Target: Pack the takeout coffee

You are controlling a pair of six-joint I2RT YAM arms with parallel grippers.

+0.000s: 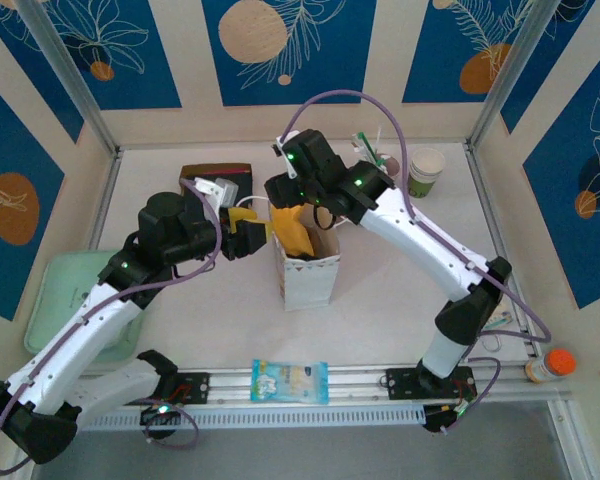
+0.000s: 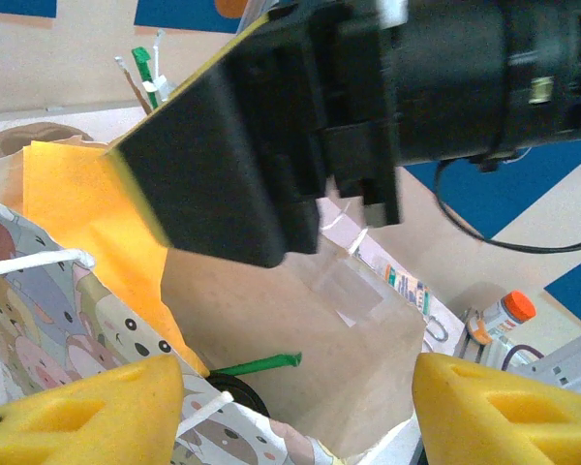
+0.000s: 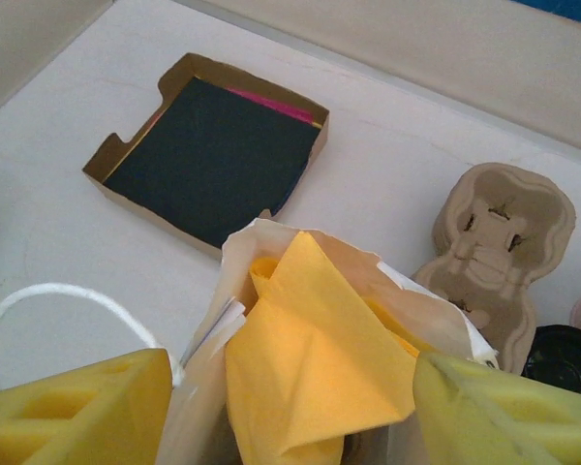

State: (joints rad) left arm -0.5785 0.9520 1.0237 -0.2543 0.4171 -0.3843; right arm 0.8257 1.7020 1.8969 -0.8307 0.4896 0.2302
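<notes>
While right fingers (image 3: pixel 77 407) straddle bag (image 1: pixel 305 275), takeout coffee (image 1: pixel 426 170) apart

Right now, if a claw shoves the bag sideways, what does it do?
The bag likely tips: it stands tall on a small base. Its paper walls look thin and creased, so a push probably buckles them first. It seems weighted at the bottom, holding a black-lidded cup, tissue and a green stick, so it may just slide.
</notes>
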